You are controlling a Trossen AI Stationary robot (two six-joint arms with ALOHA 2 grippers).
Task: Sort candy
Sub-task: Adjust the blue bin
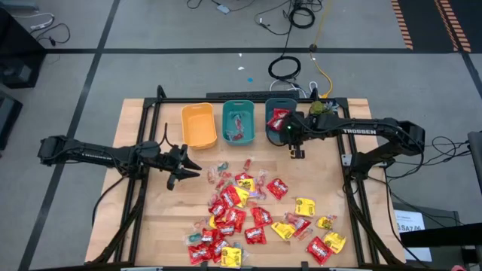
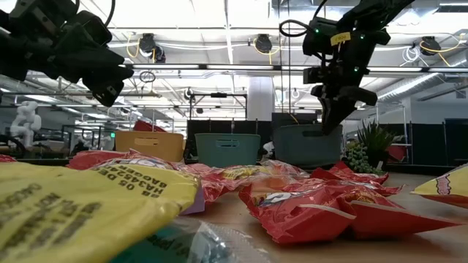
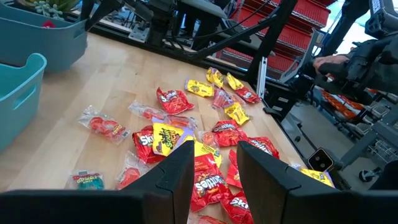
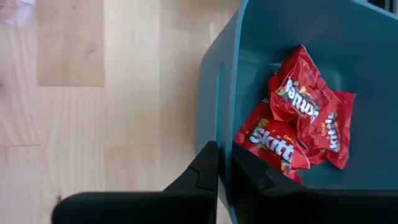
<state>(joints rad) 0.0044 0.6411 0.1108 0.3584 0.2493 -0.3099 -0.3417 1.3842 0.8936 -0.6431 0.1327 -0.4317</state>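
Wooden counter [image 1: 151, 226] carries scattered candy [image 1: 248, 214] before three bins; right gripper [image 1: 296, 150], nearly pressed together, hangs over the dark teal bin's [image 1: 269, 120] edge, left gripper [image 1: 183, 167] spread and empty.

Three plastic bins behind the candy pile [image 1: 256, 218]: one yellow [image 1: 199, 125], two teal [image 1: 239, 122]; darker one [image 1: 280, 120] holds at least three red packets [image 4: 298, 127].

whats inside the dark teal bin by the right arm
The dark teal bin holds at least three red Skittles packets, overlapping near one wall. Anything beneath them is covered, and the right tool hides the near corner.
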